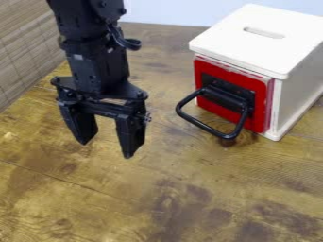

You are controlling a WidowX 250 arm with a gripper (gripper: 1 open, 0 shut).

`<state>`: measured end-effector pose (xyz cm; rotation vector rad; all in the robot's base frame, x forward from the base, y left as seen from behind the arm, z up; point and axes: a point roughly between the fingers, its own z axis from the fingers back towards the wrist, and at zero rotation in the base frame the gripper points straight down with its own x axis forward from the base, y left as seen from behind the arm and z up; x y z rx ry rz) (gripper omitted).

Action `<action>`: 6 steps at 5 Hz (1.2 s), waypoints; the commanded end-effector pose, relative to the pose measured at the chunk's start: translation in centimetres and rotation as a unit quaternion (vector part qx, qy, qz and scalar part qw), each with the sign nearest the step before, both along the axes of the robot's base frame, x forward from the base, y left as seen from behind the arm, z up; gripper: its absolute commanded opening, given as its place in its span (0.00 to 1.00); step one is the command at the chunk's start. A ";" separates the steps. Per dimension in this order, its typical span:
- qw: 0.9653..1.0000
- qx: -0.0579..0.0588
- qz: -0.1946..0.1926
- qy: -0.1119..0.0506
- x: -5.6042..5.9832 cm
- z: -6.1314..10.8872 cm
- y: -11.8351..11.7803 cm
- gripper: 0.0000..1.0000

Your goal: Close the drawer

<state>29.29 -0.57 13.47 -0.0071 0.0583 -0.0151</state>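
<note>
Bare wooden table [190,203] lies between the gripper [106,142] and the white cabinet [271,47], with nothing blocking. The gripper hangs with fingers spread wide, holding nothing. To its right, well apart, sits the red drawer [252,90], its black plate [228,95] and loop handle [209,118] jutting toward the gripper.

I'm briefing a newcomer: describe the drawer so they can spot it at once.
Find the white boxy cabinet at the right of the wooden table. The drawer is its red front face. Unlike the plain white body, it carries a black plate and a large black loop handle.
</note>
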 end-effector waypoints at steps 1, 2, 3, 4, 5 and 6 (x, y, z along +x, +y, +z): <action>1.000 0.004 0.006 -0.008 0.6 0.2 -0.1 1.00; 0.999 0.012 0.027 -0.025 1.5 1.3 0.1 1.00; 0.998 0.021 0.045 -0.047 2.3 1.5 0.1 1.00; 0.997 0.025 0.051 -0.061 2.5 1.6 0.0 1.00; 0.995 0.028 0.058 -0.072 2.4 1.7 -1.0 1.00; 0.995 0.029 0.053 -0.084 2.5 1.9 -1.9 1.00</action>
